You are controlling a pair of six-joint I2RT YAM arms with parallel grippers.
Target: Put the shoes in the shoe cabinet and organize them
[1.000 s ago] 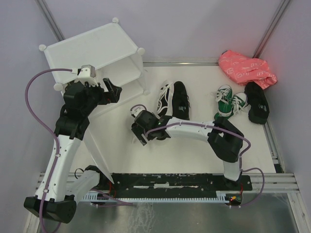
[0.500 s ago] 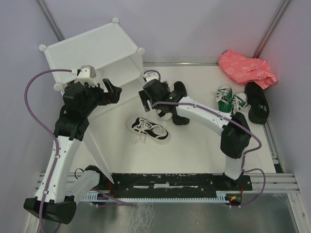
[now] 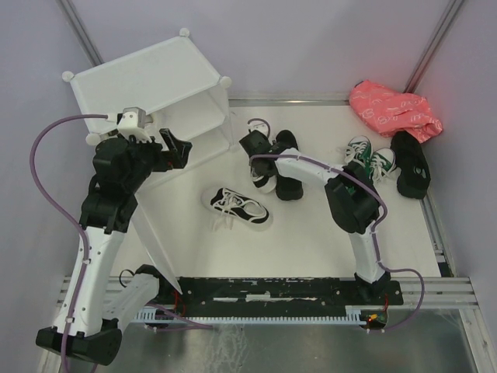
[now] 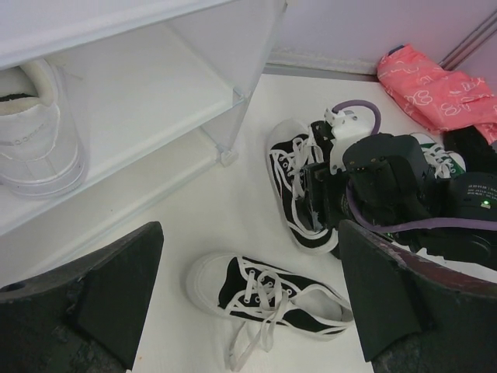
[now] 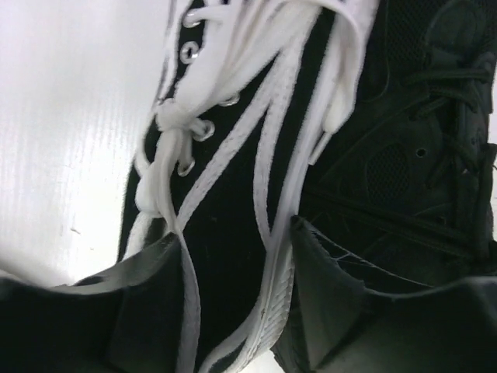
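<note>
One black sneaker with white sole and laces (image 3: 239,207) lies on its own on the white floor; the left wrist view shows it (image 4: 272,294) between my fingers, far below. Its mate (image 3: 264,180) (image 4: 293,194) lies beside a plain black shoe (image 3: 289,167). My right gripper (image 3: 256,145) (image 5: 233,233) is closing and straddles this sneaker (image 5: 233,155), one finger against its sole next to the plain black shoe (image 5: 404,155). My left gripper (image 3: 177,148) (image 4: 250,233) is open and empty, hovering in front of the white shoe cabinet (image 3: 147,78). A white sneaker (image 4: 35,132) sits on the cabinet shelf (image 4: 155,101).
Green sneakers with white toe caps (image 3: 366,159) and another plain black shoe (image 3: 411,163) lie at the right. A pink bag (image 3: 394,109) sits in the back right corner. The cabinet's door panel (image 3: 151,233) stands open toward the left arm's base.
My right gripper let go of the black sneaker on the floor, swung back to its mate and now straddles it. My left arm barely moved.
</note>
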